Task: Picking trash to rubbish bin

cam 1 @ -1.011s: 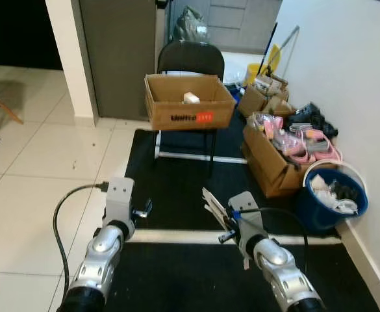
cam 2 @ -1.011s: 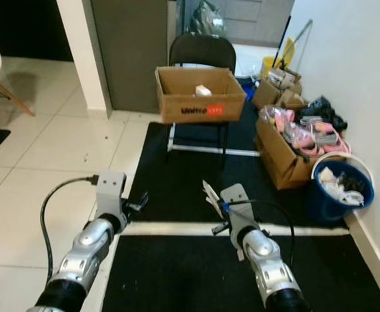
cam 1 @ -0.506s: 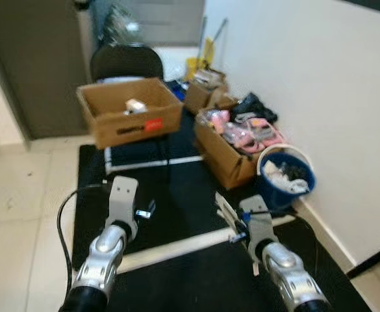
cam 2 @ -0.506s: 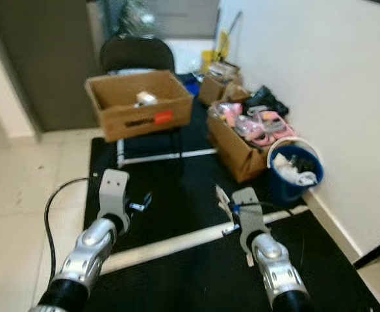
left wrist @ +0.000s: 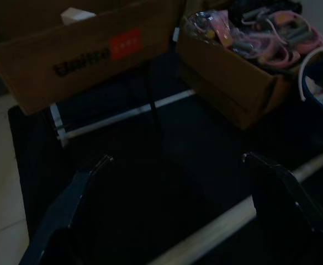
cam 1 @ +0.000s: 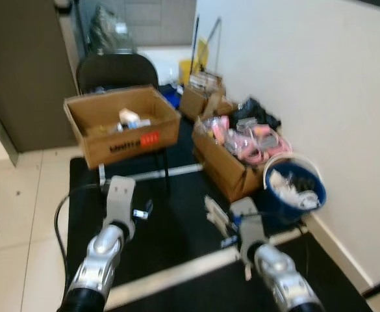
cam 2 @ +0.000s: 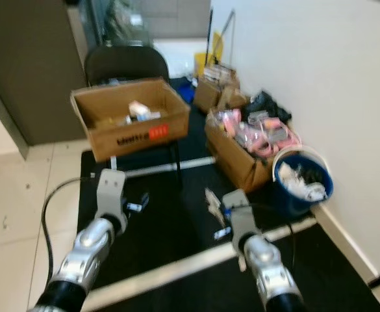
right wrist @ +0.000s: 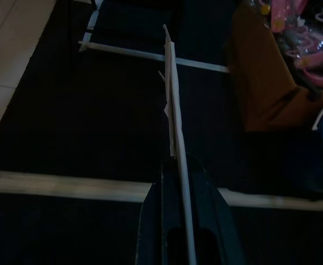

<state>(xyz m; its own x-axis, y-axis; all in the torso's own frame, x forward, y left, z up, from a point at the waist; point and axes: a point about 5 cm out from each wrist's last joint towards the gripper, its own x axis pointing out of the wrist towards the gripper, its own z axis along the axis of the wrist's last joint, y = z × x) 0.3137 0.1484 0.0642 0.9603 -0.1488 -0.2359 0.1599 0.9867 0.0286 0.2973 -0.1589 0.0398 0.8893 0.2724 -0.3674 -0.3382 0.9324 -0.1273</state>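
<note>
While the robot stands on the black floor mat (cam 1: 177, 227), the thin white folded paper scrap (right wrist: 172, 105) sits pinched edge-on between the two black fingers of the right gripper (right wrist: 179, 165), so that one's clamped tight on it. From the head view the same scrap pokes up and forward out of the gripper, hanging over the mat.

Off to the right, against the white wall (cam 1: 319, 84), is the round blue rubbish bin (cam 1: 297, 192), already stuffed with white and dark bits. Just beside it sits an open brown cardboard box of pink stuff (cam 1: 241, 153).

The left gripper (left wrist: 178, 165) hovers over the mat with its fingers spread wide, holding nothing. Straight ahead, a bigger brown cardboard box with a red label (cam 1: 121, 123) rests on a black chair (cam 1: 115, 68).
</note>
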